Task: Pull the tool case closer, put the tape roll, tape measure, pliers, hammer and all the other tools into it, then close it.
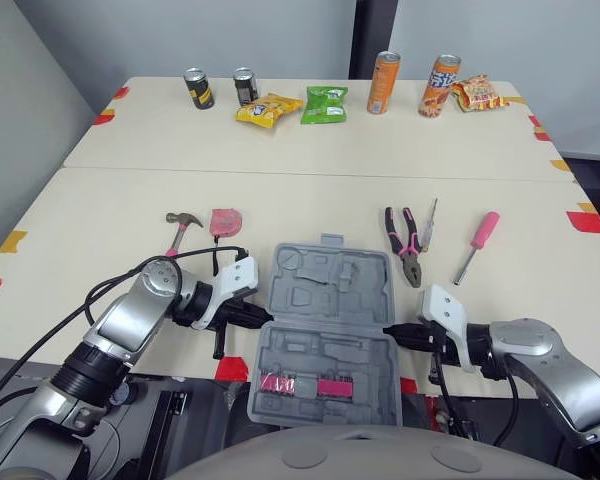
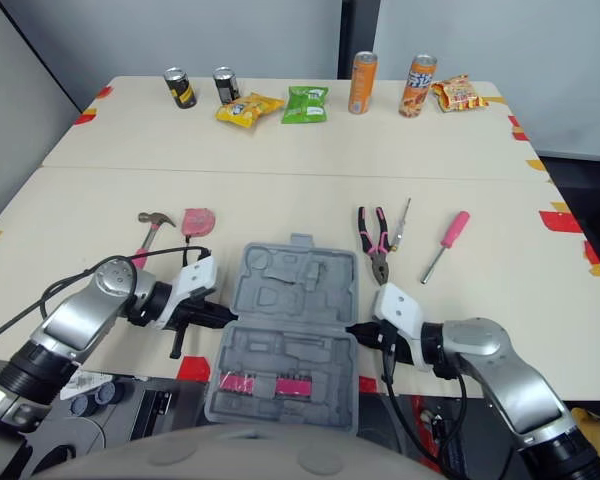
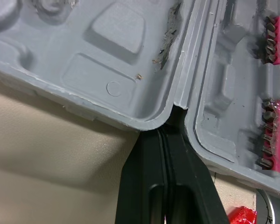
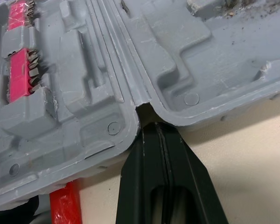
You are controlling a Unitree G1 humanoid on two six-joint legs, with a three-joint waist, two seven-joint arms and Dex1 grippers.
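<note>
The grey tool case (image 1: 330, 292) lies open at the table's front edge, and its near half holds pink bit strips (image 1: 302, 384). My left gripper (image 1: 265, 318) is shut, its tips pressed into the hinge notch (image 3: 173, 114) on the case's left side. My right gripper (image 1: 388, 334) is shut too, tips against the hinge notch (image 4: 142, 109) on the right side. Left of the case lie a hammer (image 1: 183, 228) and a pink tape measure (image 1: 225, 221). To its right lie pliers (image 1: 404, 243), a thin screwdriver (image 1: 430, 222) and a pink-handled screwdriver (image 1: 477, 245).
Several drink cans (image 1: 383, 82) and snack bags (image 1: 323, 104) stand along the far edge of the table. Red and yellow tape marks (image 1: 230, 368) dot the table's edges. The case's near half overhangs the front edge.
</note>
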